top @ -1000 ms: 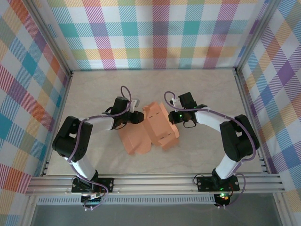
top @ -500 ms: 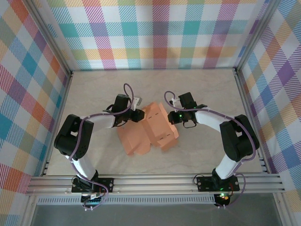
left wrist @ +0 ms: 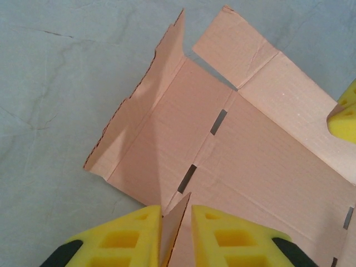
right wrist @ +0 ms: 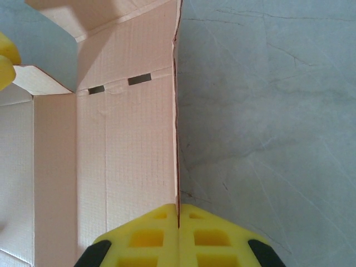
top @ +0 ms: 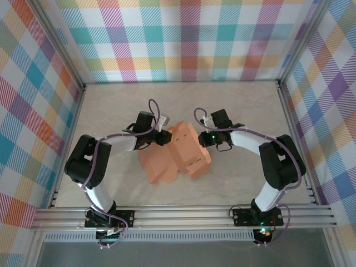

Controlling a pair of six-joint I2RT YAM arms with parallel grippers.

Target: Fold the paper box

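Fold status: paper box part-raised, both pincers at card

Position. Paper box (top: 174, 151) sat near the middle of the counter (top: 239, 100), between the two arms, as a salmon-orange die-cut sheet, opened out rather than closed.

Left pincer (top: 165, 137). It was at the sheet's far-left corner. In the left wrist view, the left pincer (left wrist: 177, 216) was part open around a thin upright flap, and the card stood in the slot between the yellow pads (left wrist: 128, 236). I judged this not yet a pinch, with the pads still closing.

Right pincer (top: 203, 138). It was at the far-right edge. In the right wrist view, the right pincer (right wrist: 178, 212) was shut tight on the top edge of a side wall. That wall stood upright off the counter and ran straight away from the camera.

Done so far (judgement).
- Creases were broken in.
- The right-hand wall was raised.
- One corner flap on the left was lifted.
- From above, the right half of the sheet looked bent up off the surface.

Left to do (judgement).
- The near-left panel lay flat on the counter.
- The dark slots (left wrist: 218, 122) along the fold lines were empty, with no tab in them.
- No lid or end was closed.
- The opposite walls needed raising, the corner flaps turning in, and the tabs seating in the slots.

Estimate: under half done. I could not tell whether the near edge carried tabs.
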